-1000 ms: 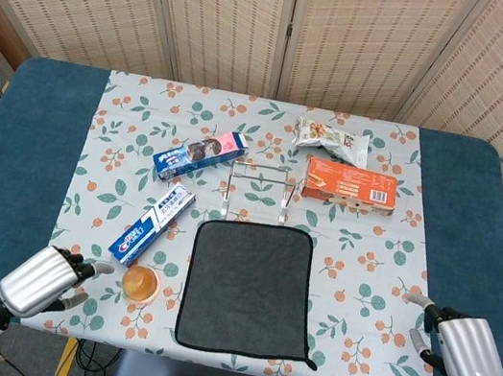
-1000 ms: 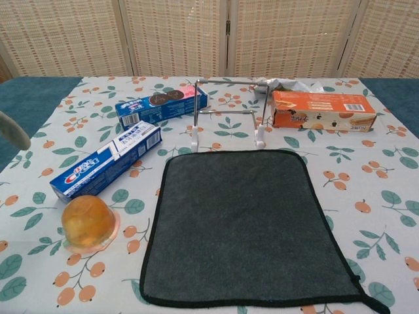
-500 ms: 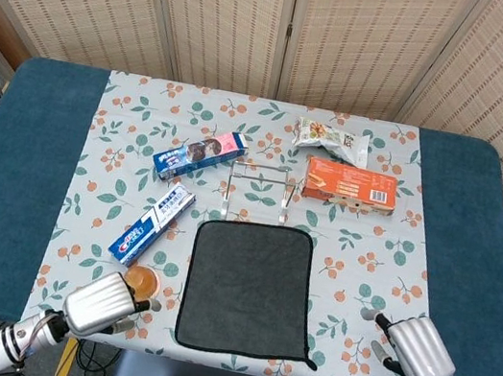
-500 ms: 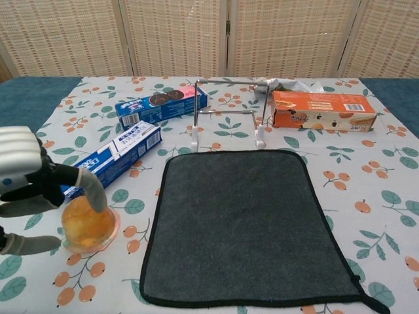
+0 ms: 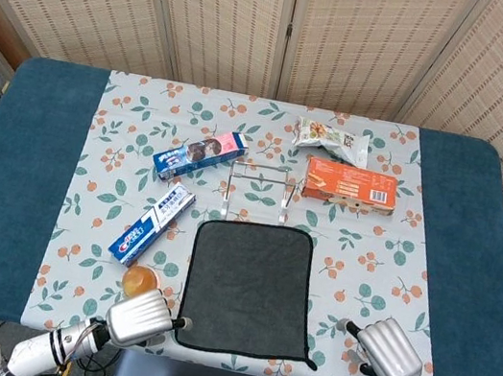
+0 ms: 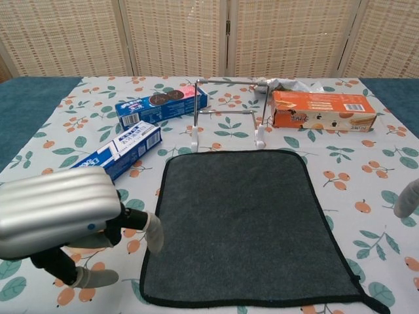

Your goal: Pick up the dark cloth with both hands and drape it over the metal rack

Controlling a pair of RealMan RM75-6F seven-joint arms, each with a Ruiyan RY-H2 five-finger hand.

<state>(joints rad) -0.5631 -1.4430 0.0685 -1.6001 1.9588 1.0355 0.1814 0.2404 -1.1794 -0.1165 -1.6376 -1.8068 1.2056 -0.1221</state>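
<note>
The dark cloth [image 5: 252, 289] [image 6: 245, 225] lies flat near the table's front edge, black-trimmed. Just behind it stands the metal rack [image 5: 259, 189] [image 6: 226, 112], upright and bare. My left hand [image 5: 148, 320] [image 6: 62, 212] hovers at the cloth's near left corner, fingers apart, holding nothing; one fingertip [image 6: 154, 233] reaches the cloth's left edge. My right hand [image 5: 384, 352] sits right of the cloth's near right corner, apart from it, fingers spread and empty. In the chest view only a fingertip [image 6: 406, 199] of it shows at the right edge.
A toothpaste box [image 5: 151, 224], a blue biscuit box [image 5: 200, 155], an orange box [image 5: 350, 185] and a snack bag [image 5: 331, 139] lie around the rack. An orange jelly cup [image 5: 141, 279] sits left of the cloth, close to my left hand.
Both hands have moved inward toward the cloth's near corners. The left hand passed in front of the jelly cup and now hides it in the chest view. The cloth has not moved.
</note>
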